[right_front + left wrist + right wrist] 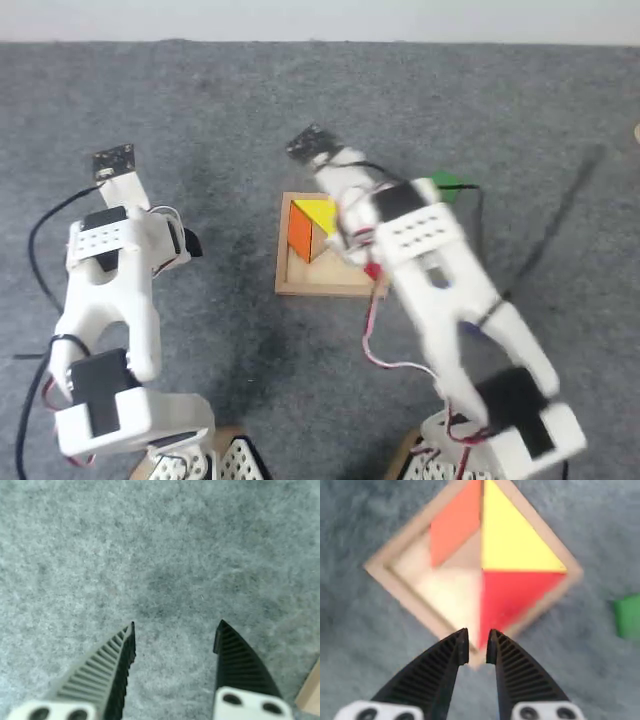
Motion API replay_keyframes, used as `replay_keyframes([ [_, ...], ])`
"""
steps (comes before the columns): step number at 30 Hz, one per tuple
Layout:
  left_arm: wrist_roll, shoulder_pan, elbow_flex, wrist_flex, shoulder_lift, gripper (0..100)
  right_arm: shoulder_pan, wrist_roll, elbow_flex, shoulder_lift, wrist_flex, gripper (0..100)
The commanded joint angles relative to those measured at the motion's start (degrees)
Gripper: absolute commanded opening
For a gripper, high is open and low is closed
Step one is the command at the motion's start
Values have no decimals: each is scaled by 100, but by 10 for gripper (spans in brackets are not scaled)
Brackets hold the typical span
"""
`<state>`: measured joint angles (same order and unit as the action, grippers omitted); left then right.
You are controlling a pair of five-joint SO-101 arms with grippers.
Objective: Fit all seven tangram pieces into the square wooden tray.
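A robotics lab or test bench is indicated, not a lived-in room.

The desk (200,100) is covered from edge to edge with plain grey felt-like cloth, and a bare pale wall (320,20) is seen along its far edge. Two small white arms, the left arm (105,290) and the right arm (440,270), are mounted side by side at the near edge of the desk on perforated base plates (240,462). Their motors are left uncovered, and loose black and red cables (38,245) are run openly along them, as is usual for an experimental rig. A single wooden tray (300,287) with coloured pieces (303,232) is laid out near the middle of the desk as a test object.
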<state>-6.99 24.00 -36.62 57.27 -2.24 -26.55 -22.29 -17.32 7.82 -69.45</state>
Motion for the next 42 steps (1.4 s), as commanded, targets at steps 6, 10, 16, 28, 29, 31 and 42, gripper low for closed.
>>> replay_keyframes([
  [6, -44, -53, 207, 35, -53, 253, 1815, -2233, 316, -541, 936, 243],
  [10, -35, -53, 207, 35, -53, 253, 1868, -2804, 589, -1543, 1376, 367],
  [16, -26, -53, 198, 35, -53, 253, 2000, -2892, 2119, -2932, 1358, 395],
  [28, -35, -53, 207, 9, -44, 253, 2185, -3657, 3666, -4971, 620, 393],
  [29, -35, -53, 207, 9, -44, 253, 2185, -3675, 3675, -5007, 567, 388],
  [31, -44, -53, 207, 9, -44, 253, 2185, -3684, 3675, -5024, 453, 328],
  [42, -44, -44, 207, 9, -44, 253, 2185, -3209, 3833, -4690, -286, 42],
])
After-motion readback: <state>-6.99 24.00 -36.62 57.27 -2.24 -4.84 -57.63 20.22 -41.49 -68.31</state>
